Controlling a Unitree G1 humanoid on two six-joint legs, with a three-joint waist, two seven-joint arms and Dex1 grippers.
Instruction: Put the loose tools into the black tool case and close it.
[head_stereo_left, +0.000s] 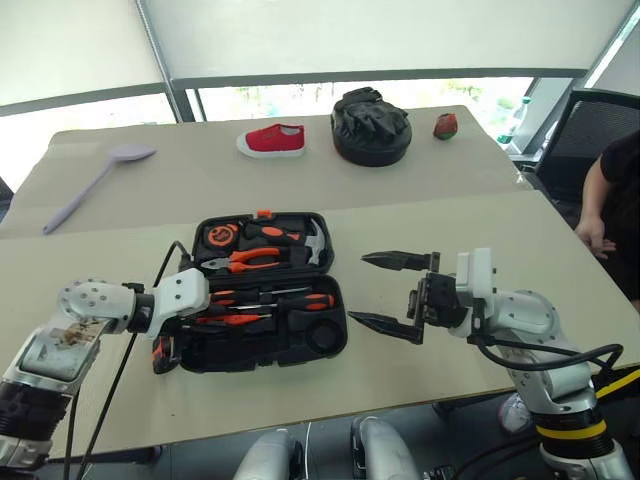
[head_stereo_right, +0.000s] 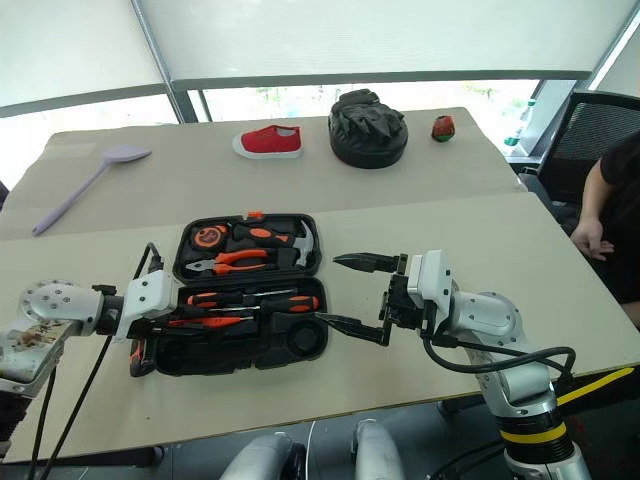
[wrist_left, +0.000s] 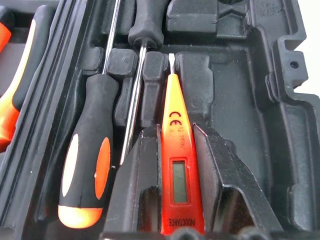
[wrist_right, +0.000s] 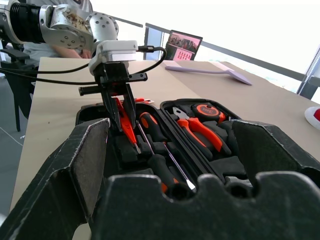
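Note:
The black tool case (head_stereo_left: 338, 338) lies open in the middle of the table, with tools in its moulded slots. My left gripper (wrist_left: 172, 130) is shut on the slim red-orange screwdriver (wrist_left: 179, 150), tip down over a slot in the near half of the case. A black-and-orange screwdriver (wrist_left: 87, 170) lies in the slot beside it. From the right wrist view, the left gripper (wrist_right: 122, 120) leans over the case's left end. My right gripper (head_stereo_left: 360, 288) hovers open just right of the case, fingers pointing at it and holding nothing. An orange-and-black object (head_stereo_left: 160, 352) lies at the case's near left corner.
Orange pliers (head_stereo_left: 250, 260), a tape measure (head_stereo_left: 218, 237) and a hammer (head_stereo_left: 315, 240) fill the far half. Farther back lie a lilac spoon (head_stereo_left: 95, 180), a red shoe (head_stereo_left: 272, 140), a black glove bundle (head_stereo_left: 370, 125) and a small red object (head_stereo_left: 445, 125). A person (head_stereo_left: 610, 200) sits at the right.

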